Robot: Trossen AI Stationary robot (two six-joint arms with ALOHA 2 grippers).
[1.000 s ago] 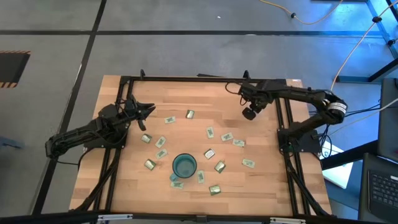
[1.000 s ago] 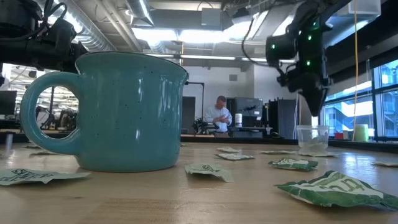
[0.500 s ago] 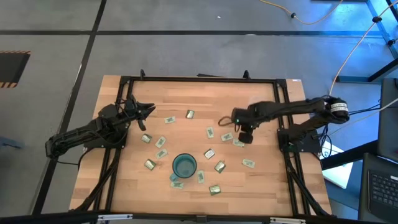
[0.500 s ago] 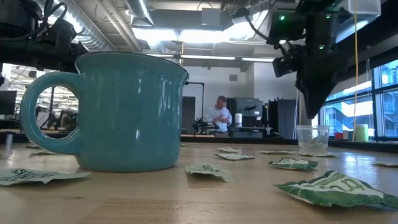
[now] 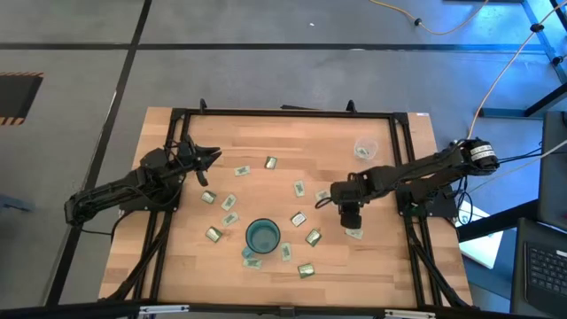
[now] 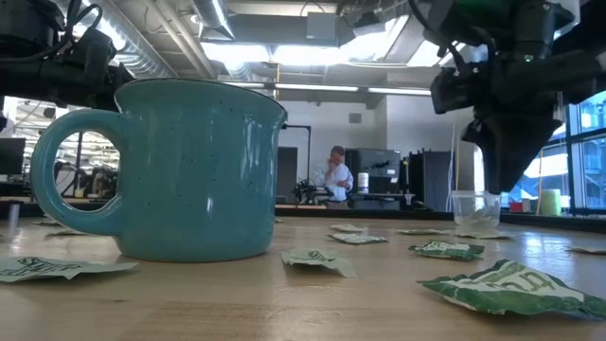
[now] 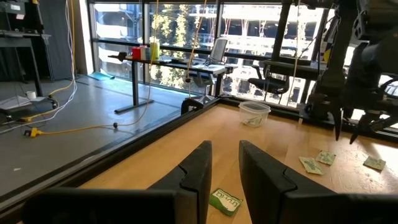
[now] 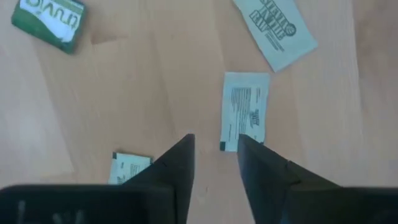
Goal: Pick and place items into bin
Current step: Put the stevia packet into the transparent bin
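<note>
Several small green and yellowish packets (image 5: 299, 188) lie flat and scattered over the wooden table around a teal mug (image 5: 263, 236). The bin, a translucent cup (image 5: 366, 149), stands at the far right, with something pale green in it (image 7: 254, 121). My right gripper (image 5: 351, 220) hangs over the packets on the right, pointing down, open and with nothing between its fingers (image 8: 216, 148). A whitish packet (image 8: 245, 111) lies on the wood just past one fingertip. My left gripper (image 5: 213, 157) waits level at the table's left, its fingers a little apart (image 7: 224, 163) and holding nothing.
The black frame rails (image 5: 283, 112) run along the table's edges. The mug (image 6: 180, 170) stands near the front edge among packets. A person (image 6: 333, 176) stands far off in the room behind the table.
My right gripper has swung from above the cup at the far right toward the table's near edge, sinking a little and turning as it went. It now hangs over the packets right of the mug. The cup, which the gripper covered before, shows in full.
</note>
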